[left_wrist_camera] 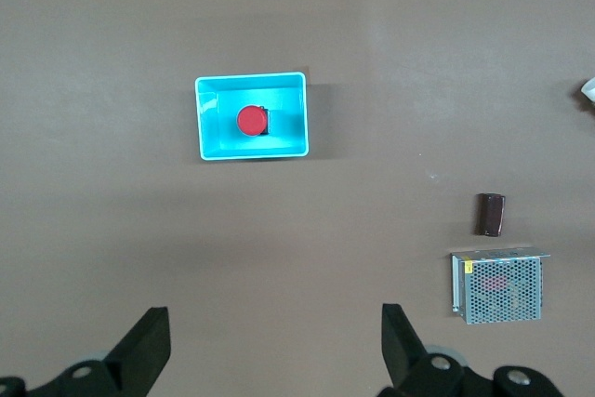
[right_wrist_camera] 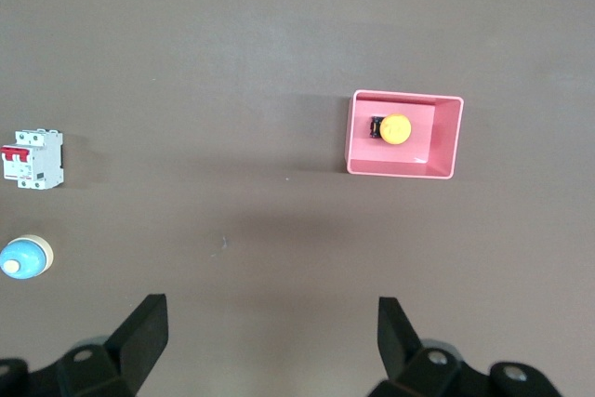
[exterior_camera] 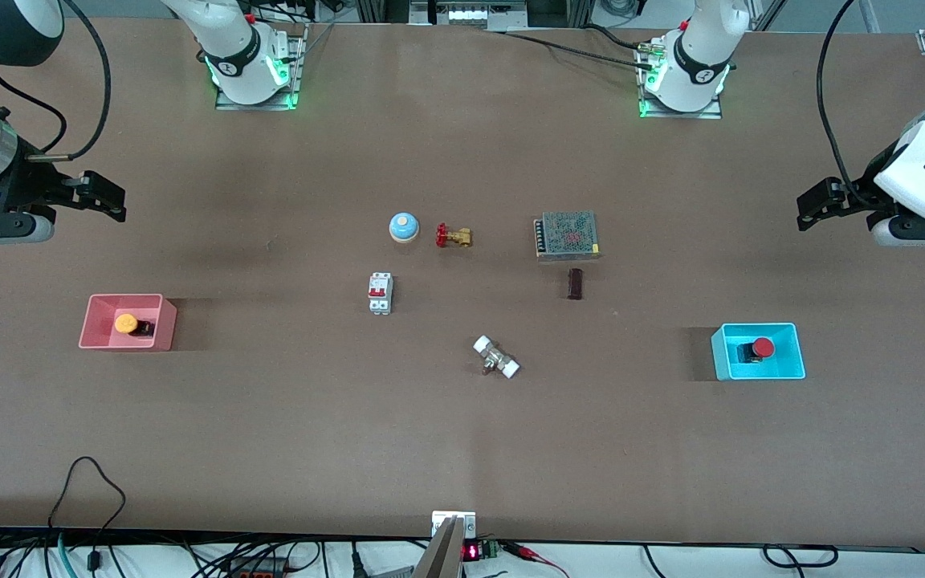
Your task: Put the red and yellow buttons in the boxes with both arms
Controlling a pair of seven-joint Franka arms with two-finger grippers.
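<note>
On the brown worktop (exterior_camera: pixel 270 417), matte and bare-looking apart from faint scuffs, the yellow button (exterior_camera: pixel 127 323) sits inside the pink box (exterior_camera: pixel 101 341) toward the right arm's end, and the red button (exterior_camera: pixel 761 348) sits inside the cyan box (exterior_camera: pixel 784 368) toward the left arm's end. Each button stands upright, cap and black base both showing. Above the worktop near its right-arm end hangs the right hand (exterior_camera: pixel 113 202), fingers spread wide with nothing between them; the right wrist view shows the pink box (right_wrist_camera: pixel 437 160) well clear of its fingers (right_wrist_camera: pixel 139 337). The left hand (exterior_camera: pixel 812 207) hangs over the worktop near the other end, likewise released, its fingers (left_wrist_camera: pixel 404 341) apart from the cyan box (left_wrist_camera: pixel 297 141). Mid-worktop lie a blue bell (exterior_camera: pixel 404 227), a red-handled valve (exterior_camera: pixel 453 236), a breaker (exterior_camera: pixel 380 292), a meshed power supply (exterior_camera: pixel 566 235), a small dark block (exterior_camera: pixel 576 283) and a white-ended fitting (exterior_camera: pixel 496 357). Cables (exterior_camera: pixel 85 490) trail along the worktop's near edge.
</note>
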